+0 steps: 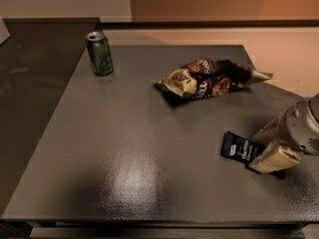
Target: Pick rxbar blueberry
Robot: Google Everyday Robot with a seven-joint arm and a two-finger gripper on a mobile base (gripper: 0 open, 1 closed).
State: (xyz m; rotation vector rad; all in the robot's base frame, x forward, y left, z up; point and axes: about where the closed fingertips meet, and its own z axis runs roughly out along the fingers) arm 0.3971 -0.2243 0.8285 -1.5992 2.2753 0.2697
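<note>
The rxbar blueberry (pixel 240 148) is a slim dark navy wrapper with pale text, lying flat on the grey table (pixel 124 148) at the right front. My gripper (pixel 265 145) comes in from the right edge, low over the table. It is open, with one cream finger (pixel 273 158) on the near side of the bar's right end and the other (pixel 267 130) on the far side. The bar's right end shows past the near finger.
A brown-and-cream chip bag (pixel 212 77) lies crumpled behind the bar, toward the back right. A green can (pixel 99 53) stands upright at the back left. A darker counter (pixel 30 83) adjoins the table's left side.
</note>
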